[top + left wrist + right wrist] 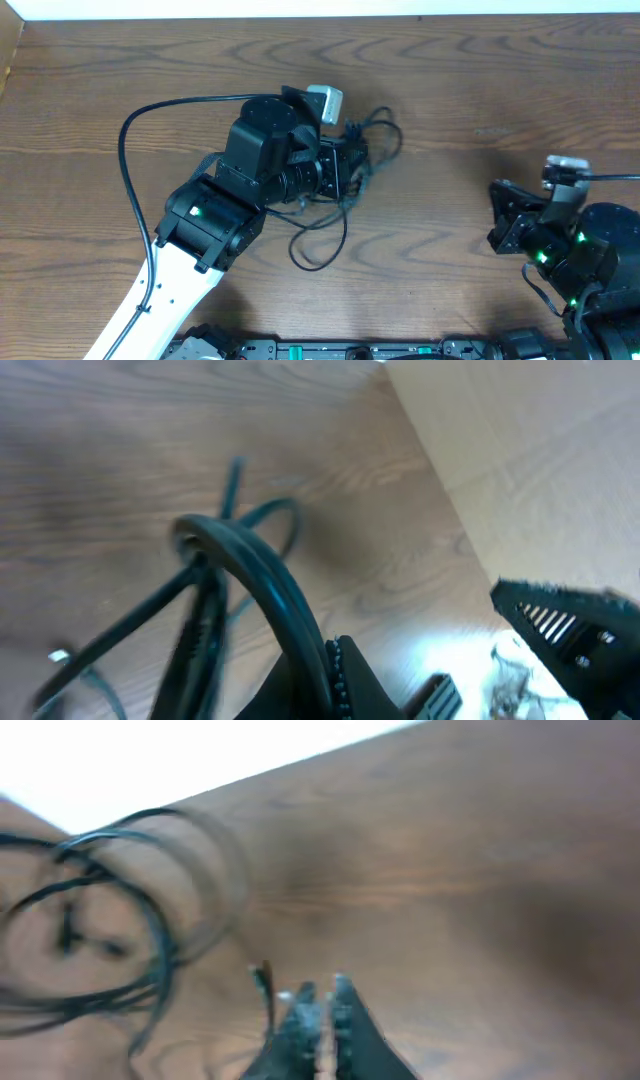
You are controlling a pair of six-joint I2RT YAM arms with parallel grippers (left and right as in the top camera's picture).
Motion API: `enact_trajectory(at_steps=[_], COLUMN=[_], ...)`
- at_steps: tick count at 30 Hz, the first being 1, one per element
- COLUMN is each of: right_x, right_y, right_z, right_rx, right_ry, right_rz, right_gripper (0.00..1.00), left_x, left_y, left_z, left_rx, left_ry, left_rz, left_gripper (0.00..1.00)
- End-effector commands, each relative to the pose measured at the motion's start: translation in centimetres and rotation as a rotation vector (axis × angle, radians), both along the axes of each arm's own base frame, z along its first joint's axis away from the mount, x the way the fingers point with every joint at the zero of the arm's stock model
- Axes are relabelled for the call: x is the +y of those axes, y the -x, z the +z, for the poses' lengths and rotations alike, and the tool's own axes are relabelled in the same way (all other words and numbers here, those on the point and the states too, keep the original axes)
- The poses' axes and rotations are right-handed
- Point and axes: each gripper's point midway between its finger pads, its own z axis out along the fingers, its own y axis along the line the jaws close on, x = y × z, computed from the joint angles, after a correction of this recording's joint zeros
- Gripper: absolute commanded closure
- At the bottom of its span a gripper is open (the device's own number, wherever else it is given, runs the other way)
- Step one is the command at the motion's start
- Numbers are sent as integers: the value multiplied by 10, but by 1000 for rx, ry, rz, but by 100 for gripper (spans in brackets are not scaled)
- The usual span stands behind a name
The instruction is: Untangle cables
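The cables (pixel 372 137) are thin black cords in a loose clump at the table's middle, with one loop (pixel 322 243) trailing toward the front. My left gripper (pixel 354 166) is over the clump and is shut on a black cord. In the left wrist view that cord (pixel 262 575) arches up from the closed fingers (pixel 335 665), and other strands (pixel 200 630) hang beside it. My right gripper (pixel 500 216) is well to the right of the clump, shut and empty. In the right wrist view its fingers (pixel 320 1005) are together, and blurred cable loops (pixel 110 925) lie far to the left.
The left arm's thicker black cable (pixel 135 180) arcs over the left part of the table. A light wall (pixel 320 8) runs along the table's far edge. A dark ribbed part (pixel 570 625) shows at the right of the left wrist view.
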Motion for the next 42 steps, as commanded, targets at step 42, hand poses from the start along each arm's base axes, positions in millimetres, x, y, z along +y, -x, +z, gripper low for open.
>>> enact_trajectory(at_steps=[42], right_x=[89], right_y=[13], right_z=[30], right_rx=[-425], right_ry=[211], right_rz=[789], right_gripper=[50], left_x=[-43], left_y=[74], left_z=[70], left_rx=[-171], left_ry=[277], left_rz=[-551], left_gripper=[92])
